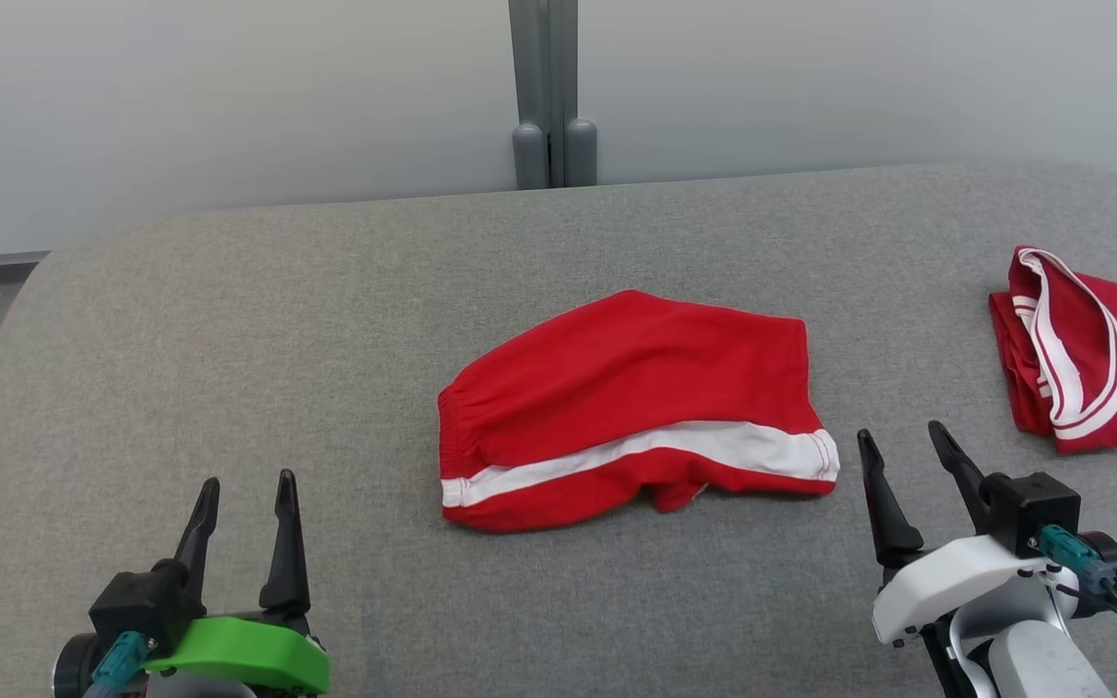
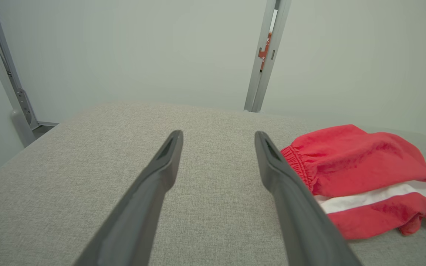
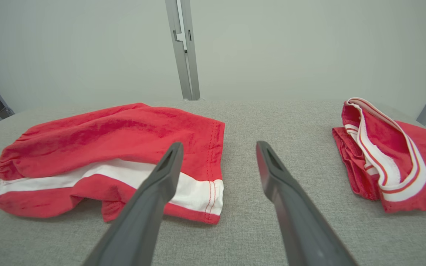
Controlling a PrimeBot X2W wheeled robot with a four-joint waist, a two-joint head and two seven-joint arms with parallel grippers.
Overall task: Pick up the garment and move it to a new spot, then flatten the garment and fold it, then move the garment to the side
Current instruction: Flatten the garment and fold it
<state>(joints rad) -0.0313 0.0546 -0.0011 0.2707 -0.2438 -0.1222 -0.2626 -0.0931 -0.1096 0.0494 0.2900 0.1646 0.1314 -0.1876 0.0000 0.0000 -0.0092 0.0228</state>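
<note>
Head view: grey fabric-covered bench (image 1: 277,320); red shorts (image 1: 631,388) with a white side stripe lying folded and a little rumpled at the bench's middle, elastic waistband toward the robot's left, hem toward its right. Second red garment (image 1: 1092,359) with white-and-red trim, bunched near the bench's right edge, well apart from the shorts. Left tool (image 1: 248,480) at lower left, fingers spread, holding nothing, clear of the shorts. Right tool (image 1: 903,431) at lower right, fingers spread and empty, just beside the shorts' hem corner. Grey post (image 1: 549,97) behind the bench. Left wrist view: left tool (image 2: 218,133) released above bare bench, waistband end of the shorts (image 2: 361,162) to the right of its fingers. Right wrist view: right tool (image 3: 219,144) released, its left finger crossing in front of the shorts' (image 3: 117,136) hem end; second red garment (image 3: 390,159) at far right.
</note>
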